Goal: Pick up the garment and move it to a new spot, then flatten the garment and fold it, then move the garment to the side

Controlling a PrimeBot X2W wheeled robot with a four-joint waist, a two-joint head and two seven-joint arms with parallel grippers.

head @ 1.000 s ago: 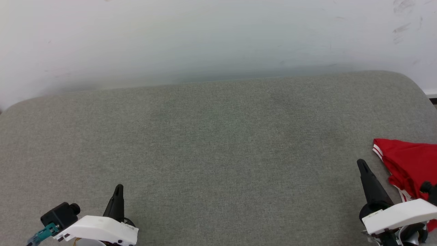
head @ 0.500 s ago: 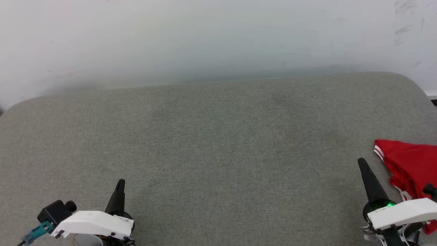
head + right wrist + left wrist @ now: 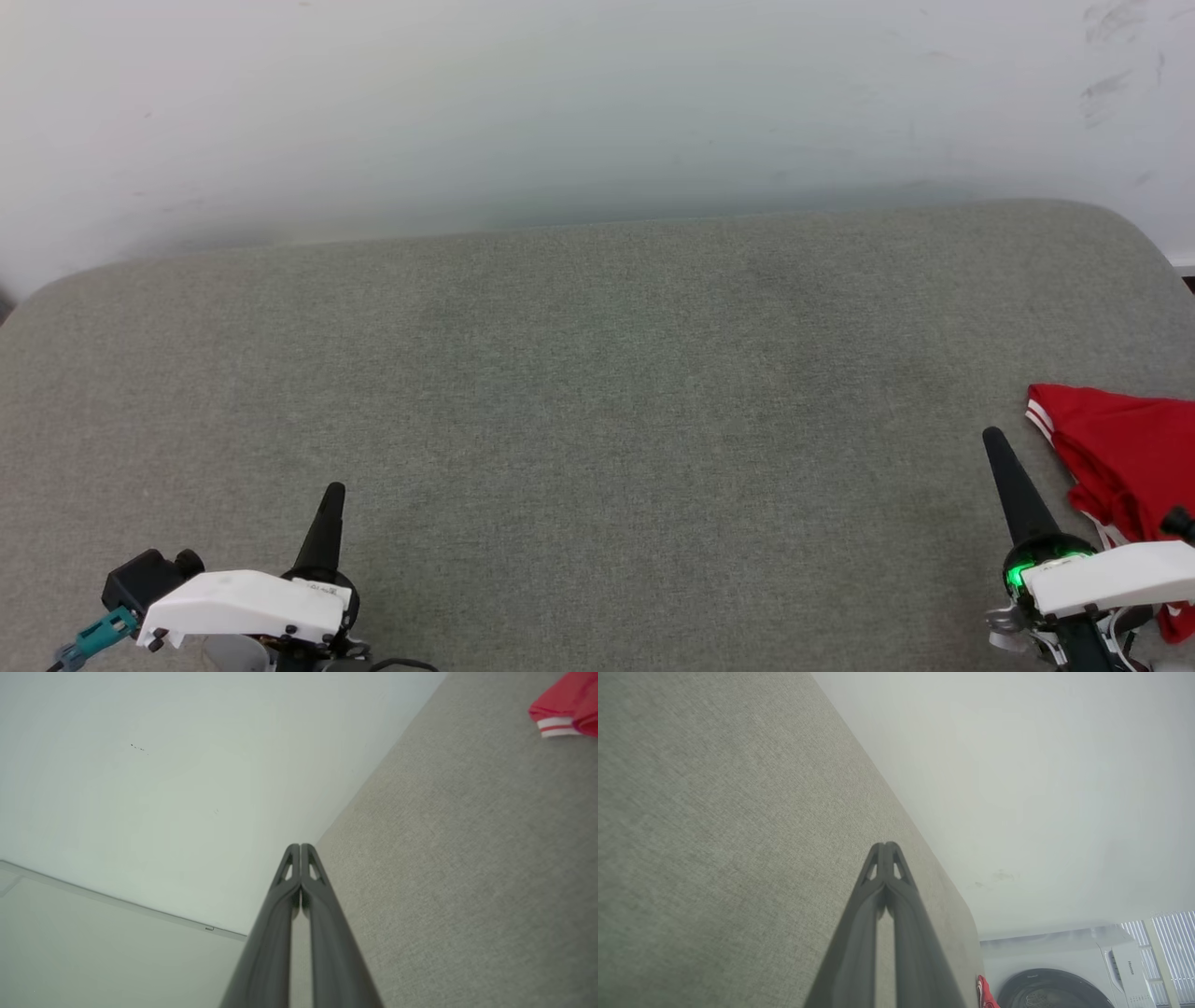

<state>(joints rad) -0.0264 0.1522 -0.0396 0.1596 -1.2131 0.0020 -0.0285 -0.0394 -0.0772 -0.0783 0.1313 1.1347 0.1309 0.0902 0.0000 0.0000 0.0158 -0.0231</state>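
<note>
The red garment lies bunched at the right edge of the grey fabric surface, its red-and-white striped trim facing left. A corner of the garment also appears in the right wrist view, and a sliver of the garment in the left wrist view. My right gripper stands shut and empty just left of the garment, apart from it. My left gripper is shut and empty at the lower left, far from the cloth. Both pairs of fingers press together at their tips, as with the left gripper and right gripper in the wrist views.
A white wall backs the far edge of the surface. A white washing machine stands beyond the surface's right end. The surface's rounded corners fall away at far left and far right.
The head camera has tilted slightly, shifting the whole picture down. The left gripper has risen a little in the view. A green light now glows on the right wrist. The garment stays put.
</note>
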